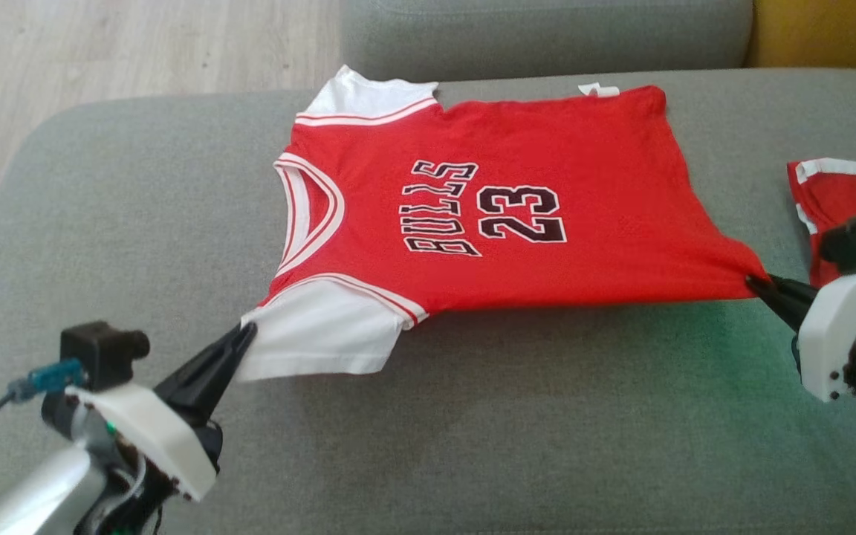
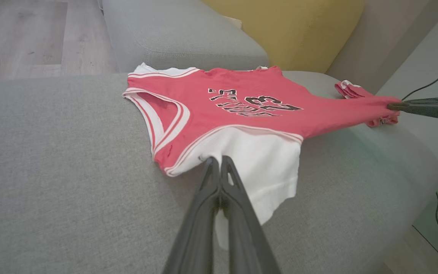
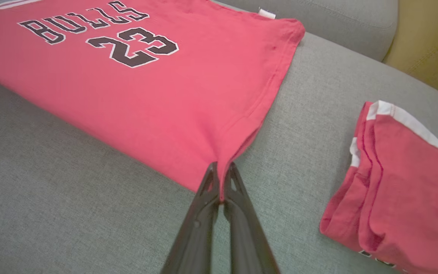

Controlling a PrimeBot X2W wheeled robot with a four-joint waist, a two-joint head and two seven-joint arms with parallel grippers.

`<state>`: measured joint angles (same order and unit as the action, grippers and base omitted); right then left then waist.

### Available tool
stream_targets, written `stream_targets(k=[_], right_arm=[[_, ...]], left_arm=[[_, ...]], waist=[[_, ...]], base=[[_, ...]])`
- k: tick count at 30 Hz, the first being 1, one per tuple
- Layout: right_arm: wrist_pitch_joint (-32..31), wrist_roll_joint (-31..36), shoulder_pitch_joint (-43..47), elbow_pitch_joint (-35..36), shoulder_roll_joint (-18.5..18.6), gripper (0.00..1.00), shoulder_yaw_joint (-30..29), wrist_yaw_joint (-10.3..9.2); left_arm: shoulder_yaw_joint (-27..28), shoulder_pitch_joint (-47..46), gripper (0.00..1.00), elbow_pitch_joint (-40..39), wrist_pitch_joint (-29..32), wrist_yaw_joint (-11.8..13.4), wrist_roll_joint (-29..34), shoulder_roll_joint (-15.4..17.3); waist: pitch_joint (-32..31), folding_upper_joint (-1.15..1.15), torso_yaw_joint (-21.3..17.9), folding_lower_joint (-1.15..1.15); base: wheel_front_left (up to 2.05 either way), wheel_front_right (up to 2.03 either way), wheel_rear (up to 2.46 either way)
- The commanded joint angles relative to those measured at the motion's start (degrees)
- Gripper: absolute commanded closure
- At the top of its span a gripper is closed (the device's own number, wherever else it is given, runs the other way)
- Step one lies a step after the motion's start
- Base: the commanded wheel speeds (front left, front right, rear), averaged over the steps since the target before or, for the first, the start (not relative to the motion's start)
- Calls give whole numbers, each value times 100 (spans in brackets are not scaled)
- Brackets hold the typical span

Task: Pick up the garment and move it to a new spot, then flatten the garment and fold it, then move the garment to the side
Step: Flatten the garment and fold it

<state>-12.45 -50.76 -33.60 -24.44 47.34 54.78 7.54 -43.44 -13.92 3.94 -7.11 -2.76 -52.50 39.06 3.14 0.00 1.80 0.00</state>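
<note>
**Flattening stage.** The shirt (image 1: 487,215) lay face up across the middle of the cushion (image 1: 138,223), neckline toward the cushion's left end. The left gripper (image 1: 246,334), at the cushion's front left, had its jaws closed on the white sleeve (image 1: 316,334). The right gripper (image 1: 755,282), at the front right, had its jaws closed on the hem corner (image 1: 733,271). Grips at opposite ends drew the near edge taut, probably to smooth the cloth before folding. A folded garment (image 1: 837,193) lay at the cushion's right end, apart from the shirt.
</note>
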Motion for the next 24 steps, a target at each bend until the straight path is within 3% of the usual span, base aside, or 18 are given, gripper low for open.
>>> stream_targets(k=[1, 6, 13, 24], right_arm=[[-20, 57, -123, 87, 168, 100, -108, -5], [-285, 113, -289, 27, -29, 100, -326, -5], [-672, 147, -618, -136, -345, 100, -514, -5], [-1225, 216, -1174, -590, -728, 100, -354, -5]], left_arm=[[344, -462, 100, -159, -2, 30, 41, 255], [420, -877, 100, -75, 143, 62, 116, 250], [414, -1536, 100, 422, 346, -80, 186, 104], [94, -2508, 100, 1526, 813, -321, 393, -207]], waist=[[51, 0, -27, 0], [270, 0, -96, 0], [553, 0, -186, 0], [955, 0, -275, 0]], base=[[0, 0, 0], [0, 0, 0], [0, 0, 0], [0, 0, 0]])
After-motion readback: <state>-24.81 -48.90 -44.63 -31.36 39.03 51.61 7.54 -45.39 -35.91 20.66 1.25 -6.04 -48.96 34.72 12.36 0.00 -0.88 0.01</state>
